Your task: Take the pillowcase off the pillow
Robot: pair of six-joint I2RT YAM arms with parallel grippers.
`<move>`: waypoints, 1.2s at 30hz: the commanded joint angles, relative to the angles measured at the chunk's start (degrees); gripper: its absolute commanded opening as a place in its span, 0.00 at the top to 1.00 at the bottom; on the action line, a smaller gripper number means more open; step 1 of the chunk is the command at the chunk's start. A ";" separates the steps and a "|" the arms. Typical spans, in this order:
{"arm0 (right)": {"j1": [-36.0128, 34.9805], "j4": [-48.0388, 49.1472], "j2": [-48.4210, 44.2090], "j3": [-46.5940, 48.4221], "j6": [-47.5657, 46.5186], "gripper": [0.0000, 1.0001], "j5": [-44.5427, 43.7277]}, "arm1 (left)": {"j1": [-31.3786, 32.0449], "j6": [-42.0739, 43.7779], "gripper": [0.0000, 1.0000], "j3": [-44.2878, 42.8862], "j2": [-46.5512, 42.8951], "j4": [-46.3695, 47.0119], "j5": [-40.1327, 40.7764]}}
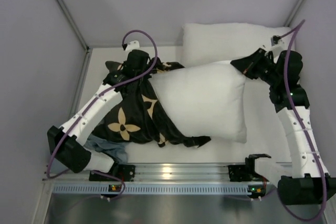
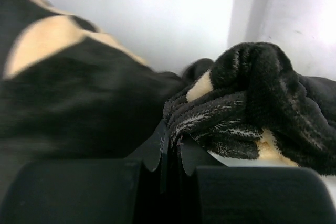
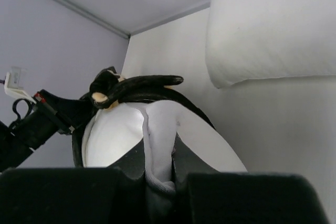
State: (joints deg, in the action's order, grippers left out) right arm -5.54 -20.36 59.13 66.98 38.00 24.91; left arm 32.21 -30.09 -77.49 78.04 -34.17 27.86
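Across the left half of the tabletop [image 1: 260, 129], the pillowcase [image 1: 131, 116] is seen bunched around the left end of the pillow [image 1: 205, 100]. The pillow's larger right part is already bared and lies slantwise at the middle. A black cover printed with tan four-petal flowers and diamonds is shown, and a short fleecy pile can be made out in the left wrist view. It is judged to be light, limp and quick to crumple, so it should gather into folds rather than slide off as a sheet, and some drag of the pile against the white ticking is to be expected. The left fingers [image 2: 152, 150] are closed on a thick fold of this fabric at the far left, near the wall. That hold looks sound, since a bundled fold is less likely to slip than a single layer. The pillow is plump, plain white and rectangular, and is taken to be light and very yielding. A grip on its body would only sink in, so a corner is the better place to hold. The right fingers [image 3: 182, 162] are clamped on just such a pinch of white cloth at the upper right corner. A second white pillow [image 1: 231, 38] lies behind against the back wall, and a blue-grey cloth [image 1: 107, 148] is tucked under the left arm.
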 commanded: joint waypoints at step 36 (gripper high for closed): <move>34.11 6.81 8.02 13.18 7.35 1.00 6.82 | -15.68 -9.02 0.01 24.14 -12.64 11.20 -18.99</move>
State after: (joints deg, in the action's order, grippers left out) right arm 26.17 -28.62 69.06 78.11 44.18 36.34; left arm 18.90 -38.72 -56.01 70.37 -21.21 0.08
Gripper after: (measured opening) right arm 0.049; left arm 0.993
